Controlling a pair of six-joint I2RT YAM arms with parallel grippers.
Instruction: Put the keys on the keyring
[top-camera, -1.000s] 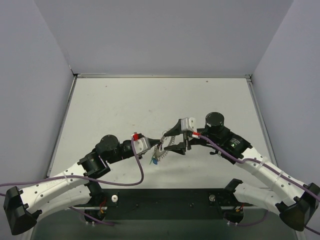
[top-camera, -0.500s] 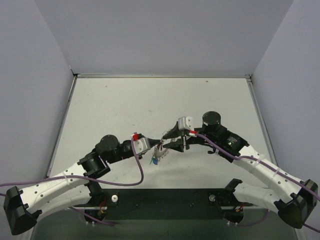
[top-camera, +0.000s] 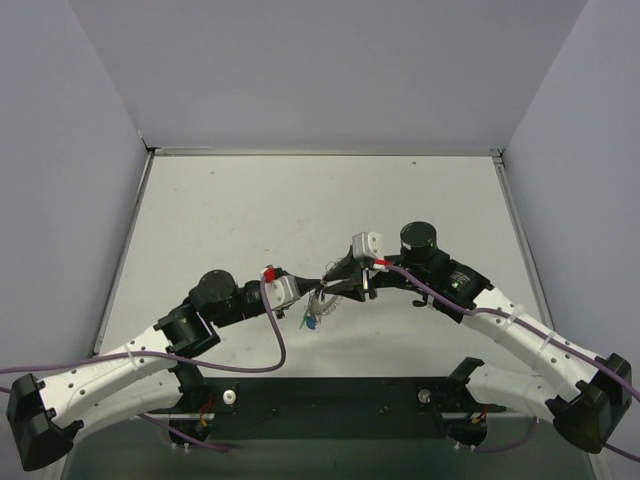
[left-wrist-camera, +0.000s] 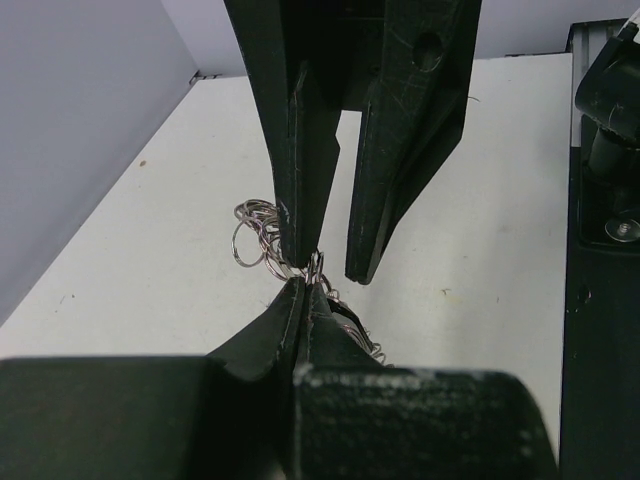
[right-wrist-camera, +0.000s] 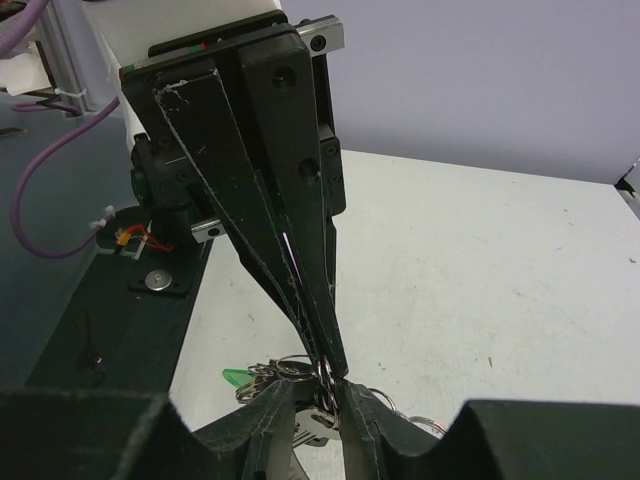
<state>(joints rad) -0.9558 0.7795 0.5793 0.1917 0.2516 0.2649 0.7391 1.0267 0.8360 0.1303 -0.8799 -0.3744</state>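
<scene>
Two arms: I have both meeting over the near middle of the table (top-camera: 250, 200), fingertips nose to nose.
Left gripper (left-wrist-camera: 305, 292): jaws pressed fully together, pinching the wire of the keyring (right-wrist-camera: 322, 380) right at their tips.
Right gripper (left-wrist-camera: 329, 262): jaws a narrow gap apart, pointed straight at the left tips. One finger sits against the ring, the other stands clear of it, so I read no pinch here.
Keyring position: caught between the two sets of fingertips, its wavy loops spilling out to either side of the fingers.
Keys (top-camera: 310, 322): green and blue heads bunched just on the near side of the ring, beside the left gripper. Any others are too small for me to make out.
</scene>
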